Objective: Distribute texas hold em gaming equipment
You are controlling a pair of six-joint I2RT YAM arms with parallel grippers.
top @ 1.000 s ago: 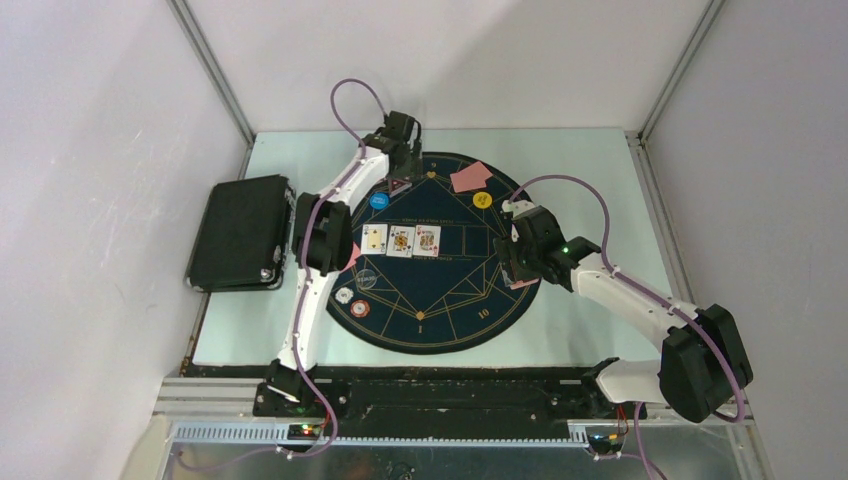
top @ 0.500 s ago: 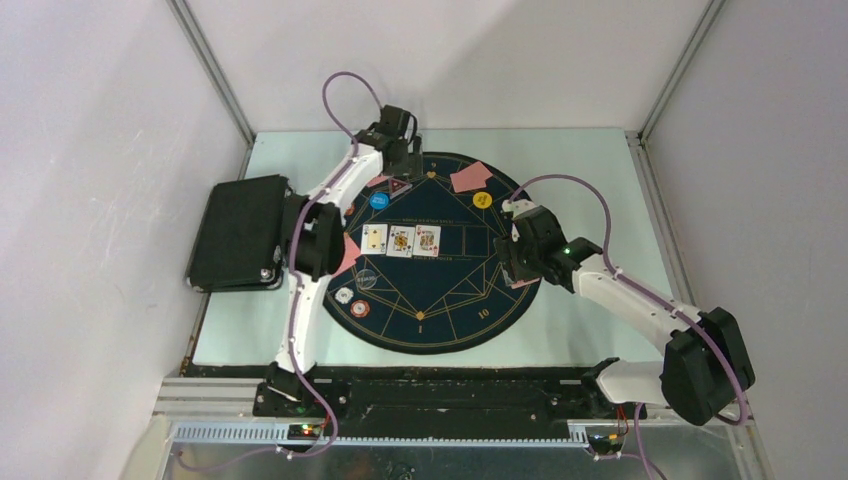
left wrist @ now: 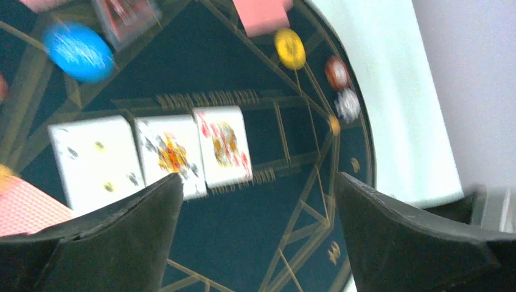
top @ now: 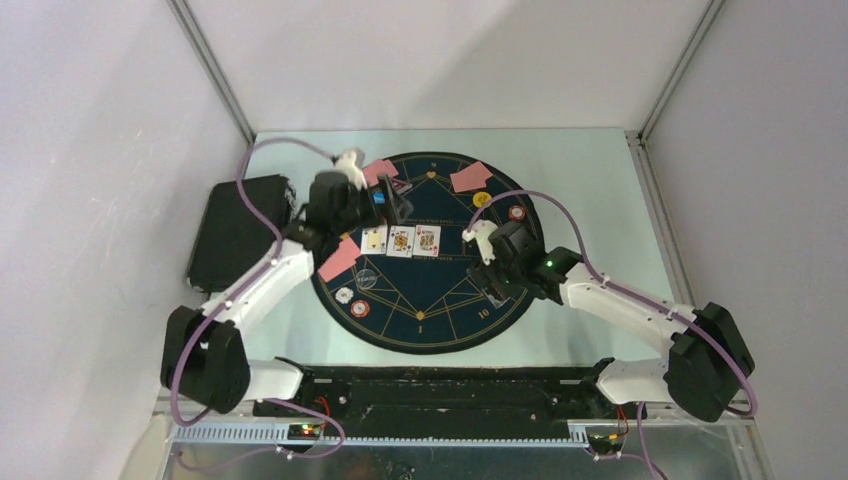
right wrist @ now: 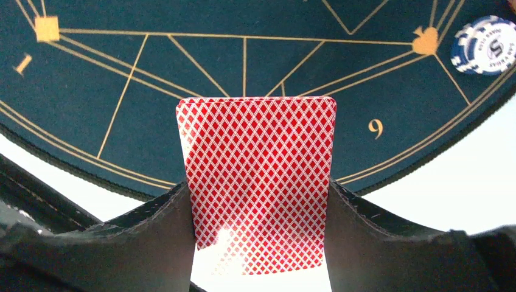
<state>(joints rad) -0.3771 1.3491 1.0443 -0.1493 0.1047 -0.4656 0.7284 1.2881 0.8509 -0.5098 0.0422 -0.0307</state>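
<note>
While the left claw [left wrist: 258, 204] hangs open and empty above the mat [top: 430, 320], we see three face-up cards [top: 400, 240] in a row at the mat's centre and a blue chip [left wrist: 78, 52] on its far-left part. Over the mat's near-right part, the right claw [right wrist: 257, 204] grips a deck of red-backed cards [right wrist: 258, 152] by its long edges. A blue-and-white chip [right wrist: 485, 53] lies on the mat near its rim.
</note>
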